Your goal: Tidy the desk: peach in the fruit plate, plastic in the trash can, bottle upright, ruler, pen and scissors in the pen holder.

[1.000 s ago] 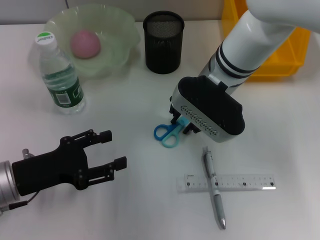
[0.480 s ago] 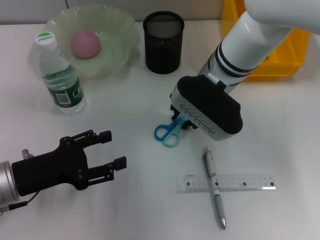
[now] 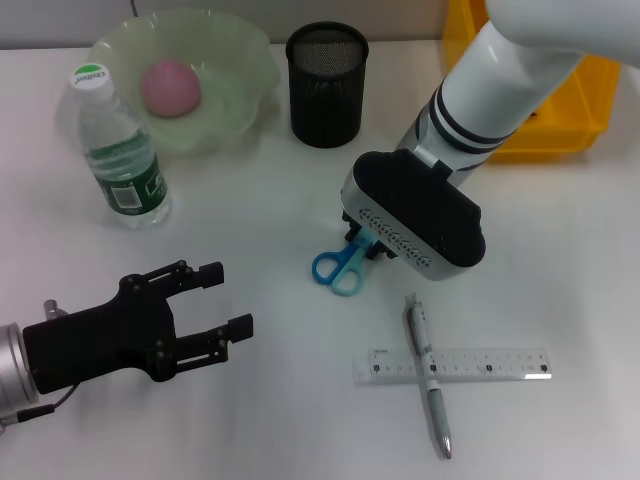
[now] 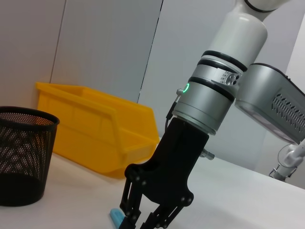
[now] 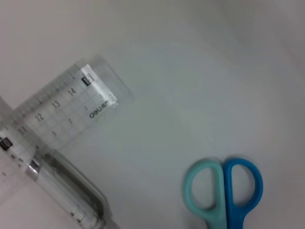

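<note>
On the white desk (image 3: 250,220), the right gripper (image 3: 362,243) pinches the blue scissors (image 3: 337,270) by the blades, near the middle. The left gripper (image 3: 232,297) waits low on the left side, its fingers spread wide. The pen (image 3: 428,372) lies across the ruler (image 3: 490,364). The peach (image 3: 170,86) sits in the plate (image 3: 240,60).

Blue scissors (image 3: 338,268) mid-desk, handles fwd.

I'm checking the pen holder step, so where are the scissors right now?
In the head view the scissors are at the table's middle, at the right gripper, in front of the pen holder and behind the pen.
</note>
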